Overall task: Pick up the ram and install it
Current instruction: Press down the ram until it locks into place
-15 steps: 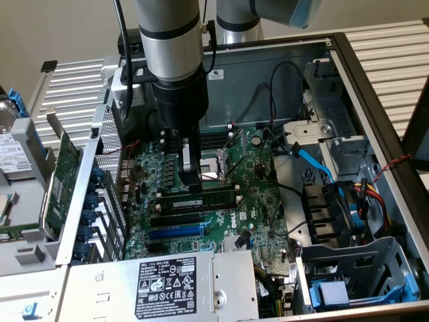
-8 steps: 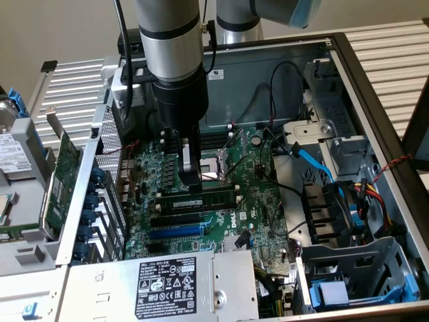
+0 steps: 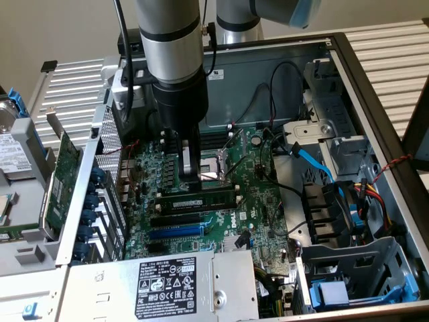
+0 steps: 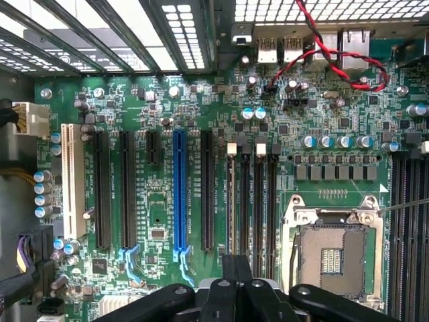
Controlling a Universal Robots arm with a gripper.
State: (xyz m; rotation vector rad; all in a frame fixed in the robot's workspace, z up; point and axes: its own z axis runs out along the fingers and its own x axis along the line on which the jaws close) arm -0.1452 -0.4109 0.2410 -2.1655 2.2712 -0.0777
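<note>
The ram [image 3: 196, 202] stands on edge across the motherboard [image 3: 265, 201], label strip facing me, in the band of black slots near the centre of the open computer case [image 3: 375, 100]. I cannot tell whether it is fully seated. In the exterior view the processor socket [image 3: 213, 176] is at about 1 o'clock from the stick, just beside it. A blue slot [image 3: 175, 230] is at 7 o'clock, a couple of rows further off.

The gripper [image 3: 190, 176] hangs straight down over the board, at 12 o'clock from the ram's middle and very close to its top edge. On the wrist view the jaws are pressed together at the gripper [image 4: 236, 268], with no gap showing between them. I cannot tell whether they pinch the stick's edge or just rest above it.

The case holds more:
- **Power supply:** the labelled box [image 3: 167, 282] is at 6 o'clock from the ram.
- **Drive cage:** the grey cage [image 3: 355, 268] with a blue part inside sits at 4 o'clock.
- **Cable:** a blue cable [image 3: 315, 161] runs down the case at 2 o'clock.

Outside the case, at 9 o'clock, a wide green expansion card [image 3: 64, 171] leans upright. The case sits on a pale slatted counter [image 3: 385, 50].
</note>
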